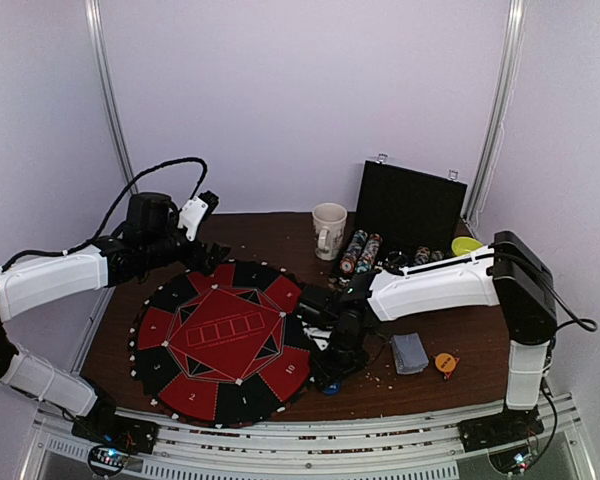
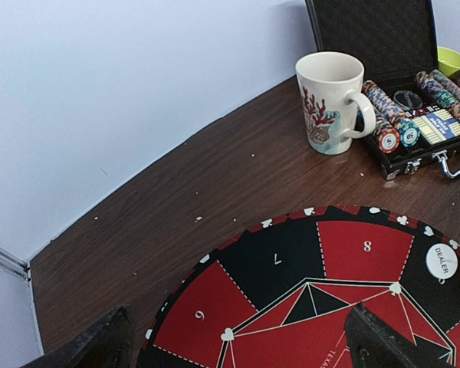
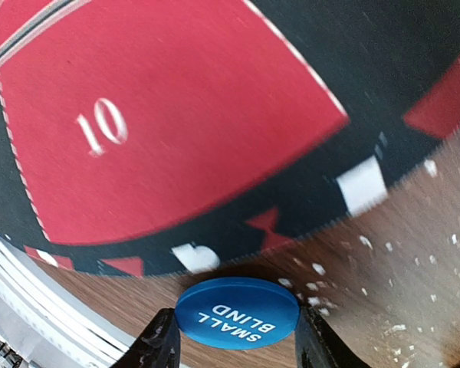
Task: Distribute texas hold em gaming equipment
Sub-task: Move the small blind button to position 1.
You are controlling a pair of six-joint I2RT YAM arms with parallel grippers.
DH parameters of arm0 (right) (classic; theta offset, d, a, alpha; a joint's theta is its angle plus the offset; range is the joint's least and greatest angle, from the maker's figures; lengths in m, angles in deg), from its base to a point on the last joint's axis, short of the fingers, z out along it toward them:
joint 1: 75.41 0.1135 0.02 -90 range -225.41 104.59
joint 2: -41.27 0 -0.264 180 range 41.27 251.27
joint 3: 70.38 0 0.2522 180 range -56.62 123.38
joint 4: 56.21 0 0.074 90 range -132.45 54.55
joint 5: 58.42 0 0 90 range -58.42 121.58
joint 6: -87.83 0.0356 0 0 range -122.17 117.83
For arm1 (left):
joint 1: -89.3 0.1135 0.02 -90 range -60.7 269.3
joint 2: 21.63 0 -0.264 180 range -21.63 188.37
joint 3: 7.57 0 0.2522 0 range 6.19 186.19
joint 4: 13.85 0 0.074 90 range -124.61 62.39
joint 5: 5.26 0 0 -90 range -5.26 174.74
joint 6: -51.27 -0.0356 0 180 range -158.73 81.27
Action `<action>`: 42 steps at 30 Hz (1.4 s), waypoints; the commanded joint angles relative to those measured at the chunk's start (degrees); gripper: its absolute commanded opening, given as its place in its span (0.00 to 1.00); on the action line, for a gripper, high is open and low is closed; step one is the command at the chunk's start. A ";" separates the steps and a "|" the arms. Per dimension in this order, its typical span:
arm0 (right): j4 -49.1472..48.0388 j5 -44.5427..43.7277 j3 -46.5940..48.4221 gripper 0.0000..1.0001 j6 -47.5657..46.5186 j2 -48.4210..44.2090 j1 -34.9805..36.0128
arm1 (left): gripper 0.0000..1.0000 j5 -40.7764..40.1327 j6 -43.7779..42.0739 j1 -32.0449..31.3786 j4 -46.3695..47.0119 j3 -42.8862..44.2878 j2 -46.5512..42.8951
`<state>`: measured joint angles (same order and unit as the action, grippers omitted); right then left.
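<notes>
— What's the right gripper [image 3: 238,343] got?
— The blue small-blind disc [image 3: 238,310], pinched between its two fingers just off the edge of the round mat [image 3: 176,115], by section 10. Can't tell if it touches the surface [image 3: 414,253].
— And the left gripper [image 2: 238,349]?
— Spread wide, holding nothing, above the mat. A white dealer disc [image 2: 441,261] lies there.

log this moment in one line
right gripper: shut on small blind button | beside mat edge, seat 10 | left gripper: open over mat
</notes>
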<state>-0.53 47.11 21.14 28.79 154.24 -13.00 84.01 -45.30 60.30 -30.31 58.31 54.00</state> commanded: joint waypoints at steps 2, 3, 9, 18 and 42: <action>-3.02 0.01 4.61 0.41 -3.01 4.34 1.45 | 0.98 -0.50 -0.72 -0.18 2.87 -0.37 -1.45; -2.61 -0.30 5.72 0.41 -3.76 4.67 1.89 | 0.98 -0.54 -0.73 -0.19 2.87 -0.40 -1.43; -2.87 -0.29 10.71 0.41 -6.94 6.55 3.07 | 0.98 -0.56 -0.08 -0.19 2.75 -0.12 -1.67; 0.69 -1.74 24.84 0.41 -13.05 17.08 6.75 | 0.98 -7.65 2.13 -0.16 1.01 1.55 -3.35; 12.02 -7.41 37.92 0.42 -22.15 25.47 14.56 | 0.98 -11.00 2.47 -0.10 0.75 1.20 -6.06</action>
<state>7.62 43.77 54.05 7.74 174.46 0.64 73.61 -43.18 60.30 -30.77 58.33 49.06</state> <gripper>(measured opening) 0.485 0.983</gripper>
